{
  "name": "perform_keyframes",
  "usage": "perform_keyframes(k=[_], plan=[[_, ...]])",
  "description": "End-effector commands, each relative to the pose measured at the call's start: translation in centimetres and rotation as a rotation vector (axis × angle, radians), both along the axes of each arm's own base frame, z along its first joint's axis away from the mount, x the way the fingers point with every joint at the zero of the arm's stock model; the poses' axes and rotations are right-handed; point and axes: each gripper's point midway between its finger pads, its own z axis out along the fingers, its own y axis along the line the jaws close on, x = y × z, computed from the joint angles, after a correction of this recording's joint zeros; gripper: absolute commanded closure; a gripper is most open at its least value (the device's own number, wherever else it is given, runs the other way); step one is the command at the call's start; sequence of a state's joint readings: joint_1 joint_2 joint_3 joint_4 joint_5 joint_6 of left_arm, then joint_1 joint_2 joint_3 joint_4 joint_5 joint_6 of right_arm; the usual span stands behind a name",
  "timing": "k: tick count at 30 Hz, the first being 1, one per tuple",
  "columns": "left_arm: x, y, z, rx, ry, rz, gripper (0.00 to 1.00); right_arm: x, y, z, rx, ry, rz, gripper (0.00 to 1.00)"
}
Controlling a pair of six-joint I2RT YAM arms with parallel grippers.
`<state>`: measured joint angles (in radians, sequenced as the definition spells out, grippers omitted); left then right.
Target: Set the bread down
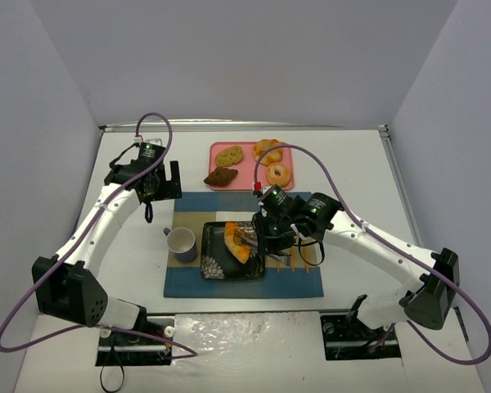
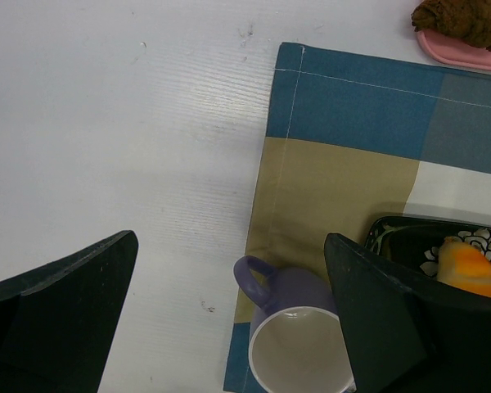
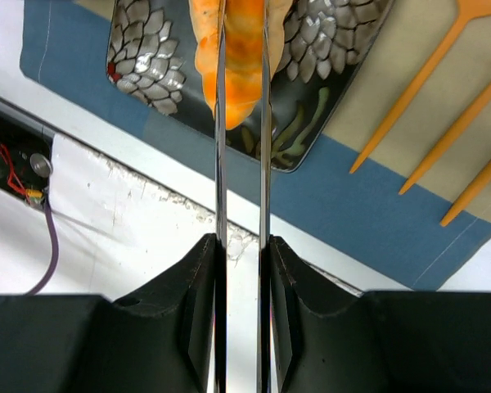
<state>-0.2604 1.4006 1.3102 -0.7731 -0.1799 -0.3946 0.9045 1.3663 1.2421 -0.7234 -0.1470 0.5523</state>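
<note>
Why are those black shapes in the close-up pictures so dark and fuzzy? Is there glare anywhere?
Left wrist view: the fingers of the left gripper sit close to the lens, shadowed and soft-edged, while the purple mug is sharp. Right wrist view: the shiny tongs pick up reflections beside the croissant. Top view: even light, faint shadows.

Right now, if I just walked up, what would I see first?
The bright orange croissant jumps out: it is over the dark patterned plate on the placemat, pinched between thin metal tongs held by the right gripper. Behind it a pink tray carries more pastries, and a purple mug stands left of the plate.
</note>
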Motion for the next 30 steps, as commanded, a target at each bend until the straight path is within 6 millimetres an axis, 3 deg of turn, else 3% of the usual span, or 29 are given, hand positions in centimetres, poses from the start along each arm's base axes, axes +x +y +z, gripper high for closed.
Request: perform_keyframes(k=[1,5,12,19,30], plan=[[0.5,0.2,2.5,-0.019,-0.086,0.012,0.03,-1.1,1.0,0.7,0.033,-0.014,0.011,1.00],[0.5,0.2,2.3,-0.016,-0.084,0.009,0.03,-1.7,1.0,-0.1,0.015,0.004,0.019,1.00],[0.7,0.1,2.5,-0.021,-0.087,0.006,0.03,-1.2,1.0,-0.7,-0.013,-0.005,0.008,0.95],[0.6,0.1,2.6,-0.019,-0.087,0.007,0.03,-0.9,1.5,-0.5,-0.013,-0.010,0.023,0.77],[0.4,0.2,2.3,-0.017,-0.081,0.008,0.03,-1.0,1.8,0.0,0.003,-0.013,0.041,0.62]])
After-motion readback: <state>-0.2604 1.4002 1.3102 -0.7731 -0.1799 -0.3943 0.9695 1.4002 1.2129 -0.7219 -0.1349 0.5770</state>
